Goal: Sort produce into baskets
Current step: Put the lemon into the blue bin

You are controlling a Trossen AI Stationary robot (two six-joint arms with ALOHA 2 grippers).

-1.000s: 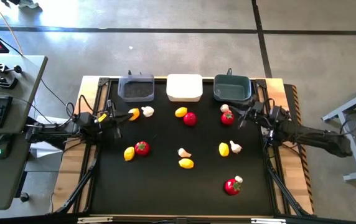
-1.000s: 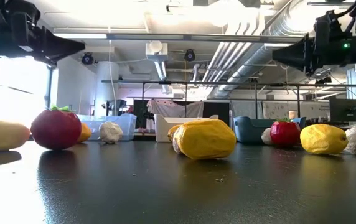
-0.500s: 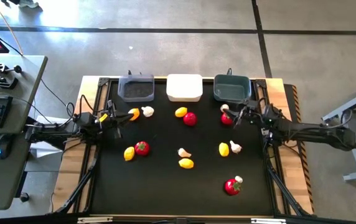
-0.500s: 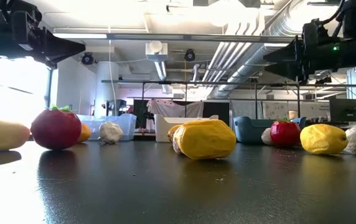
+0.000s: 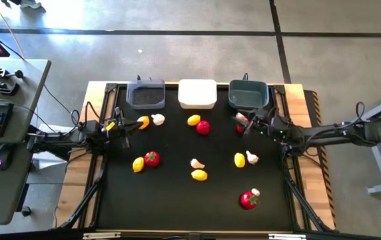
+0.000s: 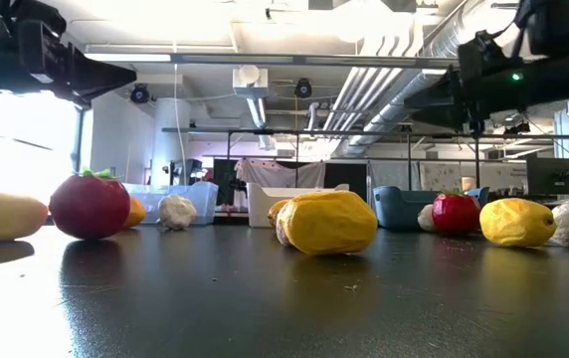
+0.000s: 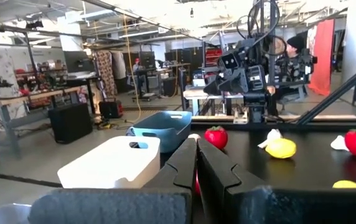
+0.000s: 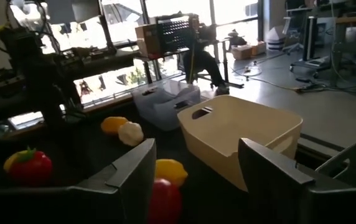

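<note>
Toy tomatoes, lemons and garlic bulbs lie scattered on the black table. The grey basket [image 5: 146, 95], white basket [image 5: 197, 94] and teal basket [image 5: 248, 94] stand in a row at the far edge. My right gripper [image 5: 249, 124] is open [image 8: 195, 155] and empty. It hangs well above the table, over a tomato [image 5: 241, 129] and a garlic bulb [image 5: 241, 117] that lie just in front of the teal basket. My left gripper [image 5: 125, 128] is shut [image 7: 196, 146] and empty, beside a lemon [image 5: 143, 122] and a garlic bulb [image 5: 157, 120].
More produce rests on the table: a lemon [image 5: 194, 121] and tomato [image 5: 203, 127] in front of the white basket, a lemon [image 5: 138, 164] and tomato [image 5: 152, 159] at the left, garlic [image 5: 196, 163] and a lemon [image 5: 199, 175] mid-table, and a tomato [image 5: 248, 199] near the front right.
My right gripper has moved toward the table's left edge, staying high, and now hangs over the tomato and garlic in front of the teal basket. No produce has moved.
</note>
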